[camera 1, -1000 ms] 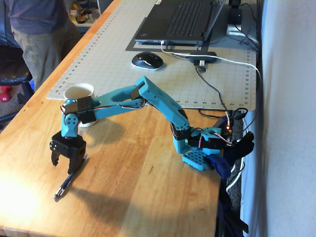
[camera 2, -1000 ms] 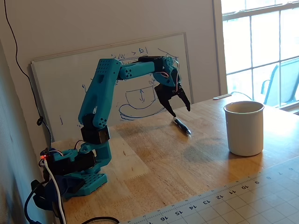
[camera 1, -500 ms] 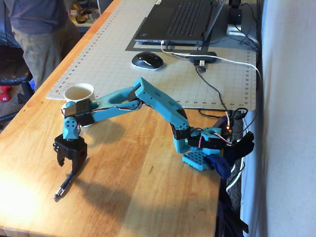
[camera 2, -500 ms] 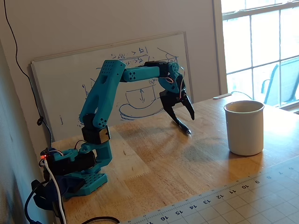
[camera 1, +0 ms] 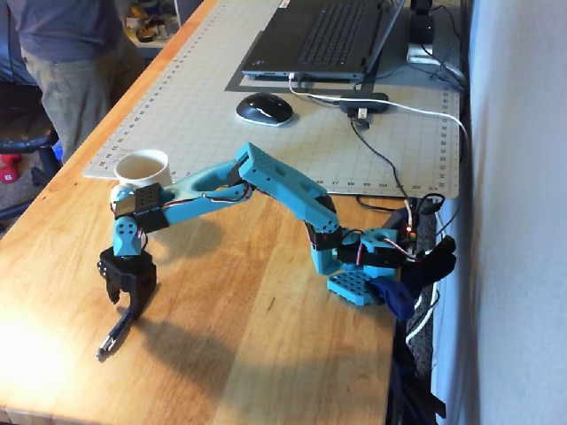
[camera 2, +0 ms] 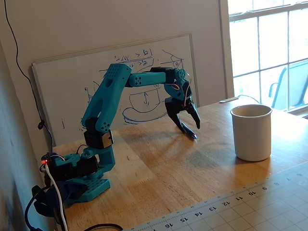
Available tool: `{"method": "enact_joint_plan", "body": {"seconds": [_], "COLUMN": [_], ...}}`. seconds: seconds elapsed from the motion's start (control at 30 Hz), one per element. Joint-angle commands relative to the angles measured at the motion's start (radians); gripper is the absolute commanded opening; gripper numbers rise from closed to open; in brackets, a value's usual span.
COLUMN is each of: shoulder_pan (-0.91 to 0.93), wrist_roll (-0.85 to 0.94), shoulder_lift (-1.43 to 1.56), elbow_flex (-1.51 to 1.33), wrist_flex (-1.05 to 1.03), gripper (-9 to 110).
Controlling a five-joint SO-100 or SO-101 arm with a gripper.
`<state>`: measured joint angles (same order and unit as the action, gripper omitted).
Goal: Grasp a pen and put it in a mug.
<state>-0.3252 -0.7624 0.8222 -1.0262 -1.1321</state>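
I am looking at my gripper [camera 1: 127, 307] [camera 2: 188, 129] pointing down at the wooden table [camera 1: 257, 354] [camera 2: 207, 168], its black fingers spread a little and straddling the upper end of the pen [camera 1: 115, 334] [camera 2: 190, 133]. The pen is lying flat on the wood, and in a fixed view its free end is reaching toward the table's near edge. I cannot tell whether the fingers are touching it yet. The teal arm [camera 1: 266, 181] [camera 2: 108, 101] is stretching out from its base [camera 1: 368, 270] [camera 2: 79, 180], which is sitting at the table edge. The cream mug [camera 1: 142, 173] [camera 2: 251, 132] is standing upright, well apart from the pen; in a fixed view it is partly hidden behind the arm's wrist. Beyond the mug a cutting mat [camera 1: 292, 124] [camera 2: 250, 207] is carrying a mouse [camera 1: 264, 108] and a laptop [camera 1: 323, 40]. A whiteboard [camera 2: 62, 96] is leaning on the wall behind the arm.
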Motion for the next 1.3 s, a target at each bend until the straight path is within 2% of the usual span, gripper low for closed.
{"method": "enact_joint_plan", "body": {"seconds": [0.0,0.2,0.5,0.93,1.27], "shoulder_pan": [-0.032,-0.041,-0.029,-0.037,-0.035], "wrist_roll": [-0.011,-0.011,-0.012,-0.011,0.0], "shoulder_lift": [0.015,0.006,0.018,0.026,0.252], "elbow_flex": [0.057,0.057,0.028,0.044,0.041], "wrist_flex": [0.003,0.003,0.015,0.015,0.017], "gripper": [21,20,3,3,3]}}
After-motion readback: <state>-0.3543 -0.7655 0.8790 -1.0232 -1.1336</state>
